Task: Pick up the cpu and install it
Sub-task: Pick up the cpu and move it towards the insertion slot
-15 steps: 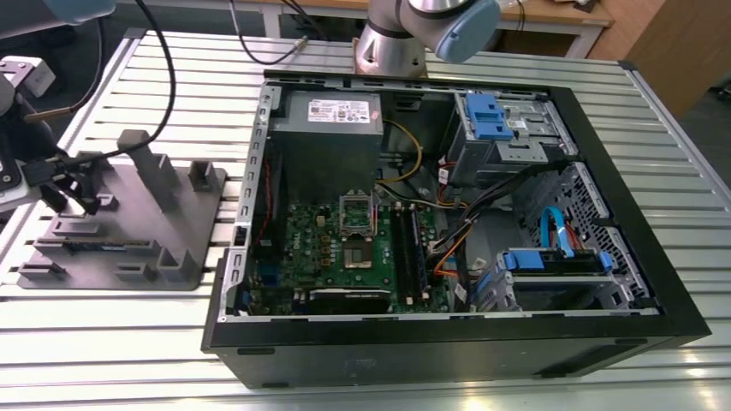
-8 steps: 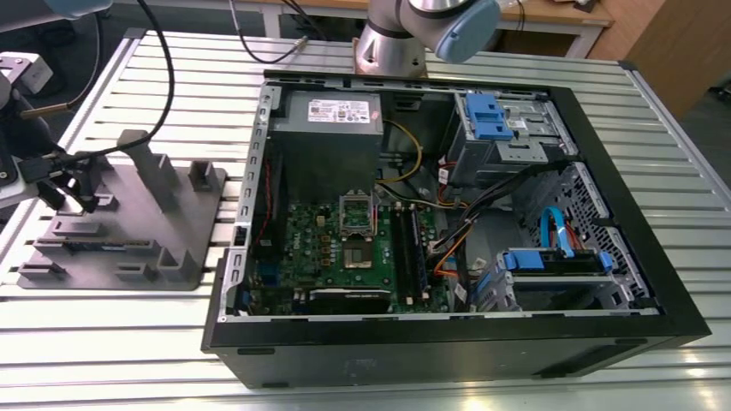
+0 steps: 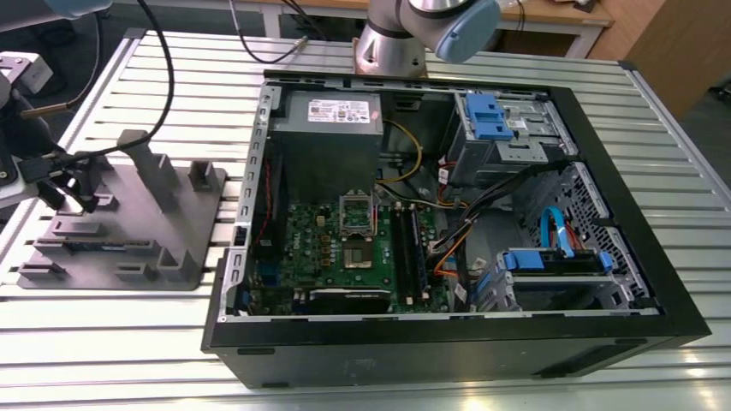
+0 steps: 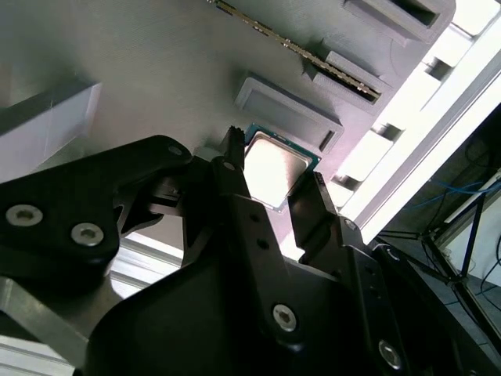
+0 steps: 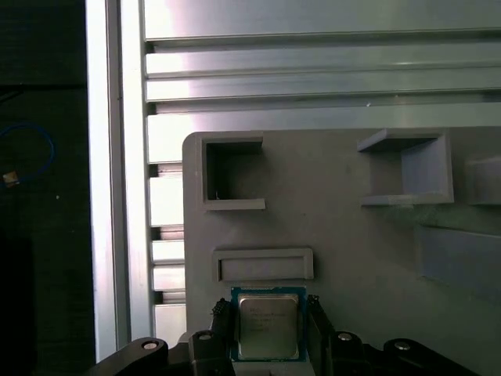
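Note:
The cpu point(image 5: 268, 325) is a small square chip with a silvery top and a teal rim, lying low over the grey tray point(image 5: 344, 243) beside a raised rectangular frame. My gripper point(image 5: 268, 313) has one black finger against each of its opposite edges, shut on it. In the second wrist view the cpu point(image 4: 274, 166) sits between the same two fingers point(image 4: 235, 168). In the exterior view my gripper point(image 3: 71, 199) hangs over the tray point(image 3: 194, 214) at the exterior view's left. The open socket point(image 3: 356, 224) on the green motherboard lies inside the computer case point(image 3: 457, 342).
The tray carries upright posts point(image 3: 143, 163) and a memory stick point(image 4: 301, 51) in a slot. It stands on a slatted metal table point(image 3: 115, 334). The case holds a power supply point(image 3: 331, 116), blue drive bays point(image 3: 485, 116) and cables. The arm's base point(image 3: 395, 38) stands behind the case.

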{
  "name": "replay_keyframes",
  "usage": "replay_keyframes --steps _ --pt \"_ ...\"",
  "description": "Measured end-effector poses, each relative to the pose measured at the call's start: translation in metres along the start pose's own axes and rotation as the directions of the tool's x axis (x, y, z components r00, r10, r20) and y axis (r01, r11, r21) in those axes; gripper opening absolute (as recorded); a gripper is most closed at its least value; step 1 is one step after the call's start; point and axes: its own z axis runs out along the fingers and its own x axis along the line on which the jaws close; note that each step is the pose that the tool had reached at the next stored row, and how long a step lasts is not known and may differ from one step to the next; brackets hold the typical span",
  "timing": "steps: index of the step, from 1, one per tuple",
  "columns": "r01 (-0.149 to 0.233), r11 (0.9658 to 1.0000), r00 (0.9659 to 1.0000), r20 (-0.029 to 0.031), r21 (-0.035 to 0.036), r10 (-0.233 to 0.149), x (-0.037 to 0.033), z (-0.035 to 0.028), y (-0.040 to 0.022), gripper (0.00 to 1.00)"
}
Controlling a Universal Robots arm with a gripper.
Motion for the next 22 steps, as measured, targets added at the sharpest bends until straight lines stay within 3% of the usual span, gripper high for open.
replay_keyframes --steps 6,22 --pt "0.000 1.0000 1.0000 0.0003 -0.0002 0.000 -0.0001 -0.0079 0.0004 0.47" --pt "0.000 1.0000 1.0000 0.0002 -0.0001 0.000 -0.0008 -0.0444 0.0018 0.47"
